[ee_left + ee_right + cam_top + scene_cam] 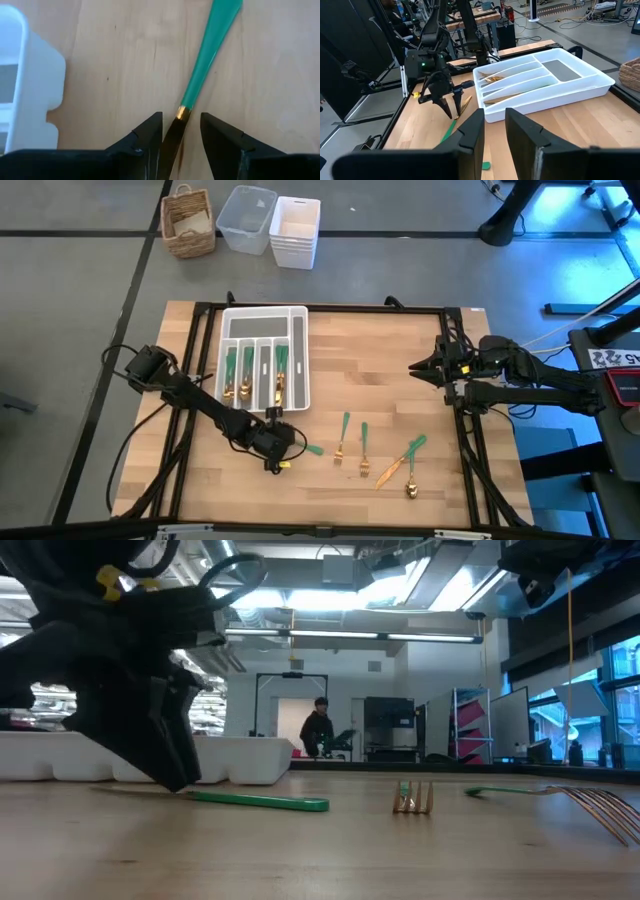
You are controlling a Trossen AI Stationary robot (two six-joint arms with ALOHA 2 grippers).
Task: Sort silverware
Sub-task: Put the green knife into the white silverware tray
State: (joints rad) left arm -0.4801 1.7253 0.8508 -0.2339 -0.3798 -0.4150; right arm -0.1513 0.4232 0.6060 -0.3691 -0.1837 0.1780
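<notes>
High view: left gripper (275,455) low on the tabletop (400,350) beside the white tray (297,360); right gripper (420,366) waits, part-open, empty. Left wrist view: the knife (200,75), apparently, lies flat between slightly parted fingers (150,137), green handle pointing away; grip uncertain.

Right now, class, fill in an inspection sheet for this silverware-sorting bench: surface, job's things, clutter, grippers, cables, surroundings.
Surface: wooden table inside a black frame.
Job's things: white tray already holds silverware; four loose pieces lie near the front edge; one green-handled piece lies at the left gripper.
Clutter: nothing seen on the table.
Grippers: left gripper low at the table, fingers open astride that piece's gold end; right gripper hangs at the right side, fingers parted, empty.
Cables: black cables along the left arm.
Surroundings: wicker basket and white bins on the floor; a person far behind.
</notes>
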